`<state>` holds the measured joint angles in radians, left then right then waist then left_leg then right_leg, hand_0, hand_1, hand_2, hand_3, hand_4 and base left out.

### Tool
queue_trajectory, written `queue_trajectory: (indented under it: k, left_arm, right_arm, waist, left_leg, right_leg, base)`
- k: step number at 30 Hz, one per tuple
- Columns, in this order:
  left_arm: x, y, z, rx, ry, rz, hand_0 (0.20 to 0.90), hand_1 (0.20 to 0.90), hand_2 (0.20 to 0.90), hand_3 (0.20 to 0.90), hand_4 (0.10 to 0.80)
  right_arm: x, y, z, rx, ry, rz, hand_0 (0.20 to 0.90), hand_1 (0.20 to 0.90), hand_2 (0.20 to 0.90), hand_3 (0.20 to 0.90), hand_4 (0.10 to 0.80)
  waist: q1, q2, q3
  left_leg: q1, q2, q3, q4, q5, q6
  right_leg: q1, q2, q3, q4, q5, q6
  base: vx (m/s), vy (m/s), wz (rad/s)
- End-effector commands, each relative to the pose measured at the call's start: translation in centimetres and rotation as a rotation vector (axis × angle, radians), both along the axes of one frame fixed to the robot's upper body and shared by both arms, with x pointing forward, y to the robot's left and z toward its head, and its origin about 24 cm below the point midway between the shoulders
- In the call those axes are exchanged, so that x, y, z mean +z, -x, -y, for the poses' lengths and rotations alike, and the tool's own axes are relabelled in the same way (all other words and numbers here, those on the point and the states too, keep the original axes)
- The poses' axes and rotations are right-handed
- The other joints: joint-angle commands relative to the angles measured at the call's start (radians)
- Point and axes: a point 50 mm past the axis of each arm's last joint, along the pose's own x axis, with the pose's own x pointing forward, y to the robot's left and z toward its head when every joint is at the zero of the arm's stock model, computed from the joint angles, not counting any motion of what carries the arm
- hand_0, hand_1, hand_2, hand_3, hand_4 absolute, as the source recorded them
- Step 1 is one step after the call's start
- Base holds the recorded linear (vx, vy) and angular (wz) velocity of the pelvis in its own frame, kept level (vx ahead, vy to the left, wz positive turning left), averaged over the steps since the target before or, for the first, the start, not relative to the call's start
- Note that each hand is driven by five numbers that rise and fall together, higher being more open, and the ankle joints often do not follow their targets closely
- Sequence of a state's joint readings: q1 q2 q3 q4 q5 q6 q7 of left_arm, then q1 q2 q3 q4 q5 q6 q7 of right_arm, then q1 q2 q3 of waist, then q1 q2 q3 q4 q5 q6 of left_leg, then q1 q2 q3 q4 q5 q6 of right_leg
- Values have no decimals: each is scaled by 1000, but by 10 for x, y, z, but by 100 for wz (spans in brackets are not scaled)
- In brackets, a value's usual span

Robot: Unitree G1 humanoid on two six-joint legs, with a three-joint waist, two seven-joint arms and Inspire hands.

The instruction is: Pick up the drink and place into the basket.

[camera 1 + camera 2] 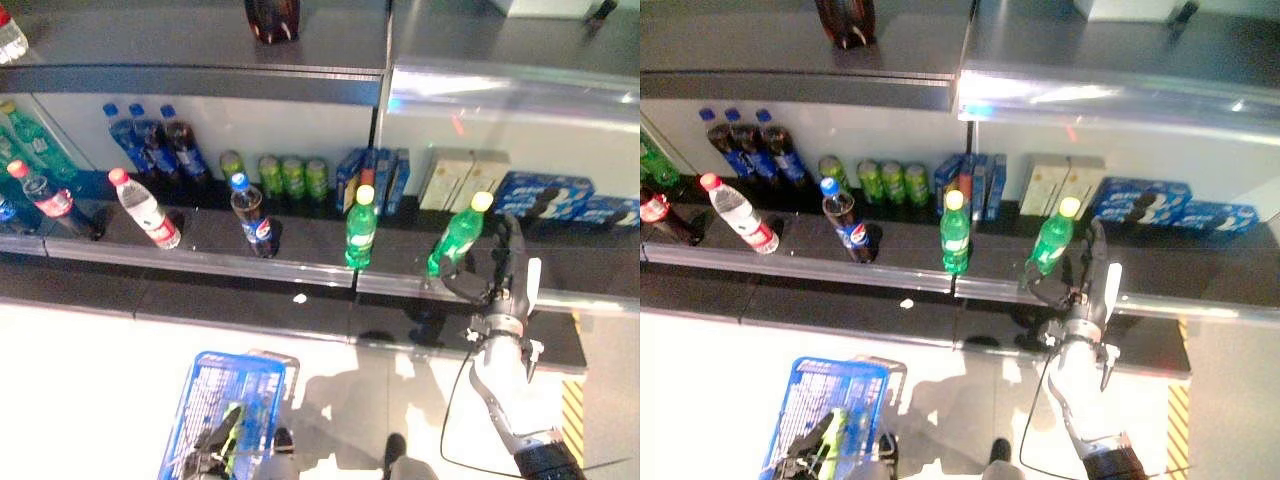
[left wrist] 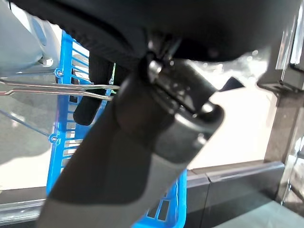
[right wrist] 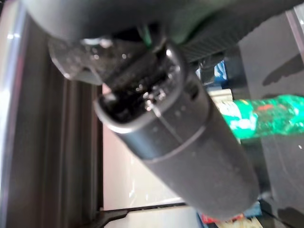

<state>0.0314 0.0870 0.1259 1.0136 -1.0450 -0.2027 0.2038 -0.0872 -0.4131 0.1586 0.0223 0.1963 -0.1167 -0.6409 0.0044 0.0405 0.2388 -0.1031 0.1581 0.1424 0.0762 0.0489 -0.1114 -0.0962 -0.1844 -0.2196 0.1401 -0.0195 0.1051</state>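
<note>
The right hand (image 1: 498, 275) is raised to the shelf's (image 1: 300, 268) front edge, just beside the green bottle (image 1: 458, 236) with the yellow cap that stands tilted near the shelf's right part. Its fingers are straight and spread wide, reaching up past the bottle's right side with the thumb towards the bottle's base; whether it touches the bottle cannot be told. The right wrist view also shows the green bottle (image 3: 266, 114) lying past the hand's dark bulk, with its label, though the print there is too blurred to read.

A second green bottle (image 1: 360, 228) stands upright at the front edge near the shelf's middle. Left of it are a dark cola bottle (image 1: 252, 216) with a blue cap, a clear water bottle (image 1: 146, 209) with a red cap, and a dark bottle (image 1: 46, 195) with a red cap at the left end. Along the back edge stand blue-capped bottles (image 1: 150, 140), green cans (image 1: 292, 176), blue cartons (image 1: 372, 178), pale boxes (image 1: 462, 176) and blue packs (image 1: 560, 195).

The blue basket (image 1: 228, 410) is on the pale floor below the shelf. The left hand (image 1: 220, 435) is at its wire handle (image 2: 57, 88); the left wrist view shows dark fingers (image 2: 88, 107) hooked behind that handle, a grip the eye views leave unclear.
</note>
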Motion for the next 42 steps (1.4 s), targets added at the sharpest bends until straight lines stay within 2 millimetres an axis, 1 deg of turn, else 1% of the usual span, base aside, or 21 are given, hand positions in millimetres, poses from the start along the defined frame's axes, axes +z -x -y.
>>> queue_trajectory:
  k: [1, 4, 9, 13, 17, 18, 20, 21, 25, 30, 32, 39, 42]
  left_arm:
    - [-3, 23, -10, -7, -47, -61, 300, 300, 300, 200, 100]
    - [-2, 20, -11, -13, -46, -47, 300, 300, 300, 200, 100]
    - [3, 6, -11, -37, -49, 2, 300, 300, 300, 200, 100]
    - [12, -18, -7, -74, -46, 89, 300, 300, 300, 200, 100]
    - [17, -31, -4, -95, -43, 137, 300, 300, 300, 200, 100]
    - [21, -39, -2, -111, -42, 164, 300, 300, 300, 200, 100]
    - [24, -46, 1, -125, -40, 186, 300, 300, 300, 200, 100]
    - [25, -47, 1, -126, -40, 189, 300, 300, 300, 200, 100]
    - [31, -60, 4, -162, -47, 215, 300, 300, 300, 200, 100]
    - [35, -67, 2, -179, -53, 231, 300, 300, 300, 200, 100]
    - [36, -69, 2, -185, -51, 240, 300, 300, 300, 200, 100]
    - [42, -79, 5, -208, -51, 276, 300, 300, 300, 200, 100]
    - [45, -84, 6, -223, -54, 297, 300, 300, 300, 200, 100]
  right_arm:
    - [64, -3, 7, -56, 27, 369, 900, 900, 900, 900, 800]
    - [66, -5, 9, -77, 24, 387, 900, 900, 900, 900, 800]
    - [78, -14, 9, -81, 35, 423, 900, 900, 900, 900, 800]
    - [97, -24, 9, -136, 17, 495, 900, 900, 900, 900, 800]
    - [110, -30, 7, -161, 0, 546, 900, 900, 900, 900, 800]
    - [120, -33, 7, -166, 2, 575, 900, 900, 900, 900, 800]
    - [129, -35, 8, -178, 12, 603, 900, 900, 900, 900, 800]
    - [131, -36, 8, -180, 13, 607, 900, 900, 900, 900, 800]
    - [151, -42, 13, -220, 8, 658, 900, 900, 900, 900, 800]
    - [172, -48, 19, -263, -19, 698, 900, 900, 900, 900, 800]
    - [179, -53, 22, -253, -40, 700, 900, 900, 900, 900, 800]
    - [194, -60, 28, -277, -15, 702, 900, 900, 900, 900, 800]
    - [202, -64, 33, -288, -41, 707, 900, 900, 900, 900, 800]
  waist:
    - [9, -25, 31]
    - [9, -20, 50]
    - [12, -14, 92]
    - [20, -1, 139]
    - [25, 7, 170]
    - [28, 12, 189]
    - [32, 17, 208]
    - [33, 18, 210]
    - [48, 23, 240]
    - [64, 31, 270]
    - [68, 38, 281]
    - [80, 53, 281]
    - [88, 58, 281]
  left_leg:
    - [-64, 34, -73, 162, -57, -4]
    - [-87, 32, -78, 185, -56, -4]
    - [-147, 30, -96, 249, -39, -5]
    - [-199, 25, -113, 287, -21, -4]
    - [-234, 18, -127, 304, -7, -1]
    - [-252, 13, -133, 311, 2, 2]
    - [-269, 10, -138, 317, 12, 3]
    - [-272, 10, -138, 318, 13, 3]
    - [-299, 4, -145, 316, 29, 5]
    - [-320, -1, -147, 313, 31, 8]
    - [-332, -5, -149, 318, 35, 9]
    - [-370, -18, -151, 320, 37, 12]
    - [-382, -22, -152, 315, 35, 15]
  right_leg:
    - [-60, -65, 21, 138, -35, -16]
    - [-80, -66, 21, 161, -40, -21]
    - [-128, -65, 27, 215, -51, -32]
    - [-177, -67, 31, 262, -60, -41]
    - [-212, -64, 34, 289, -61, -46]
    - [-230, -61, 35, 301, -62, -48]
    - [-249, -57, 37, 314, -63, -52]
    - [-252, -56, 38, 316, -63, -52]
    - [-273, -48, 33, 324, -63, -56]
    - [-295, -46, 27, 337, -67, -55]
    - [-304, -46, 27, 340, -68, -59]
    - [-336, -50, 25, 339, -65, -60]
    - [-351, -50, 22, 340, -64, -59]
  base:
    - [-34, -3, 4]
    - [-27, -4, 5]
    - [-41, -18, 0]
    - [-60, -8, 0]
    - [-69, -6, -1]
    - [-94, 2, 6]
    - [-79, 0, 3]
    - [-67, -9, 0]
    - [-57, -32, 1]
    - [-51, -33, 3]
    - [-17, -3, 1]
    - [-6, -4, 2]
    - [-4, -6, 1]
